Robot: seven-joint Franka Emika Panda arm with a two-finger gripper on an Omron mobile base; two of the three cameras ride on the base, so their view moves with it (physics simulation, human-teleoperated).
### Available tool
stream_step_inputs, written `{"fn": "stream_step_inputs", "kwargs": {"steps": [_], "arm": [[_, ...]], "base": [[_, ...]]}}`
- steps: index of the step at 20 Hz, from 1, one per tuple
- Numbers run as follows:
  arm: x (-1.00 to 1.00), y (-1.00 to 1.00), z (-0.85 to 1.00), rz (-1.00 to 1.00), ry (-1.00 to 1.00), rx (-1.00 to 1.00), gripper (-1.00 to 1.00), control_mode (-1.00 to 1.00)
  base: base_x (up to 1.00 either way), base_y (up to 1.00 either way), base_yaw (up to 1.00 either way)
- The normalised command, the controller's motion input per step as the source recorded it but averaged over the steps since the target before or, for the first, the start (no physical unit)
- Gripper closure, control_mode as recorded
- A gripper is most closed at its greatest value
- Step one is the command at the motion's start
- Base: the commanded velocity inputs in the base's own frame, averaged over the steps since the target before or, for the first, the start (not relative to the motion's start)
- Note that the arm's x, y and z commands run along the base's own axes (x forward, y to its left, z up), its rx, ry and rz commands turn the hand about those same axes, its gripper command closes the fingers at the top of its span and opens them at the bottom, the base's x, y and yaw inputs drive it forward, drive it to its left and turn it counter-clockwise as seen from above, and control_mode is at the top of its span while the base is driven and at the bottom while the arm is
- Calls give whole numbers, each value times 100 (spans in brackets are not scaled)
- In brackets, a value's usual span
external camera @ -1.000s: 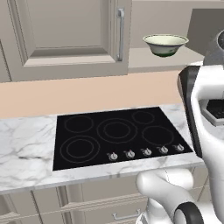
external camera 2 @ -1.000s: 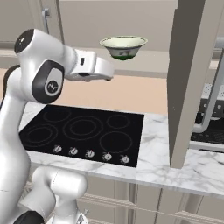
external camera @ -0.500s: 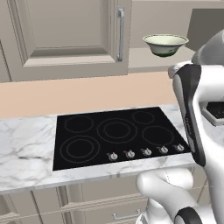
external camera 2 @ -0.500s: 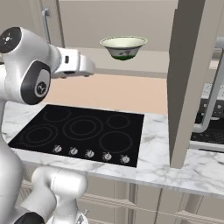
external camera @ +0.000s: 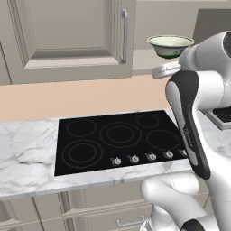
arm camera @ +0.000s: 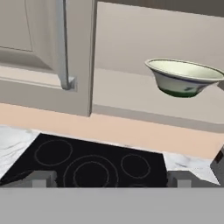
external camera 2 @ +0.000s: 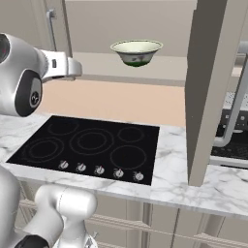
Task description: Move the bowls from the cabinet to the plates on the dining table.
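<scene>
Foreground: gripper (arm camera: 107, 179) at frame bottom, jaws spread wide, holding nothing. Mid-frame: black cooktop (arm camera: 92, 164). Far, upper right: cream-green bowl (arm camera: 183, 77) on the open cabinet's shelf (arm camera: 122, 94). Likely rigid, glazed-slick, breakable; pinch the rim.

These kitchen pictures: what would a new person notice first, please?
First, the cream-green bowl sitting alone on the shelf of the open cabinet, above the counter. Next, the black cooktop set in the marble counter below. The white arm reaches up toward the shelf, its gripper open and apart from the bowl.
</scene>
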Motion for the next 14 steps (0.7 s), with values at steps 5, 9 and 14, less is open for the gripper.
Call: {"fn": "stream_step_inputs", "kwargs": {"steps": [5, 9, 14], "arm": [[34, 52, 12, 10, -12, 7, -100, -100], [41, 52, 14, 8, -11, 6, -100, -100], [43, 46, 18, 6, -12, 3, -100, -100]], "base": [[0, 0, 0], [0, 0, 0], [0, 0, 0]]}}
